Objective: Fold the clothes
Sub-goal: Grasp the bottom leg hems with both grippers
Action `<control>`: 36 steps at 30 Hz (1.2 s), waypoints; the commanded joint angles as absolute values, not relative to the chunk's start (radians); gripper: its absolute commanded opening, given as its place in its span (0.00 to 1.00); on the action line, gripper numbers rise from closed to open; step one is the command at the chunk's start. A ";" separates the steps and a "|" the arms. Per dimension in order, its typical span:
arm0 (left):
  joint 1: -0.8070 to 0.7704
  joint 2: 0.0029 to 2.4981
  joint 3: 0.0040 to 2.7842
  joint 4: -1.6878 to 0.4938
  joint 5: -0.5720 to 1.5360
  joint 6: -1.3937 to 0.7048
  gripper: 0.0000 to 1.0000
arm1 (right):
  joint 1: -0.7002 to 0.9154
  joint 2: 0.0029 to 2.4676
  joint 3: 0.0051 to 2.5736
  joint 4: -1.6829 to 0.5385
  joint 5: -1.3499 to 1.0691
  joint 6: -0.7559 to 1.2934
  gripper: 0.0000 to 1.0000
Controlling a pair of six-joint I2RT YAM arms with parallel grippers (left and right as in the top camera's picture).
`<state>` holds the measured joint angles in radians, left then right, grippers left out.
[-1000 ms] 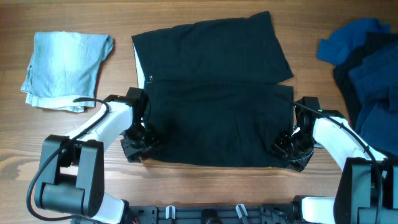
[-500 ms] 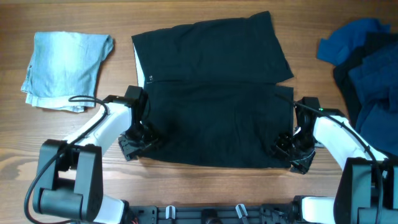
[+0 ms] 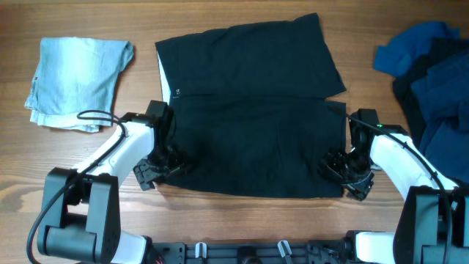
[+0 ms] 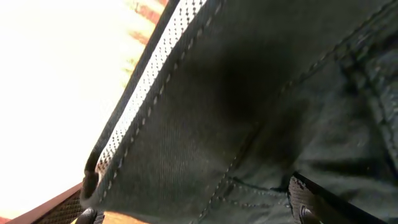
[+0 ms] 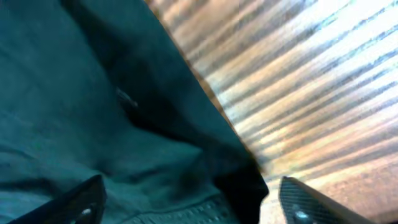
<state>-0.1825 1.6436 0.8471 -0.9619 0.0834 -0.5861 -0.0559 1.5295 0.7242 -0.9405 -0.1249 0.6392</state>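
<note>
Shorts (image 3: pixel 249 110) folded on table (image 3: pixel 234 15); left end effector (image 3: pixel 157 170), right end effector (image 3: pixel 344 176) agape.

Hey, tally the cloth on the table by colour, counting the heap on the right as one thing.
Matte black cloth shorts: 1
Pale blue denim piece: 1
Royal-blue and navy heap of garments: 1
Total: 3

Spread wide — left gripper (image 3: pixel 158 167), right gripper (image 3: pixel 344 173)
</note>
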 commanded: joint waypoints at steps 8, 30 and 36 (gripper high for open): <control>-0.183 1.626 0.819 -0.937 0.063 -0.592 0.94 | -0.059 1.526 0.659 -0.928 -0.141 0.656 0.78; -0.183 1.626 0.819 -0.935 0.084 -0.592 0.04 | -0.059 1.526 0.649 -0.889 -0.177 0.617 0.16; -0.183 1.594 0.878 -0.970 0.114 -0.517 0.04 | -0.059 1.525 0.723 -0.921 -0.207 0.551 0.04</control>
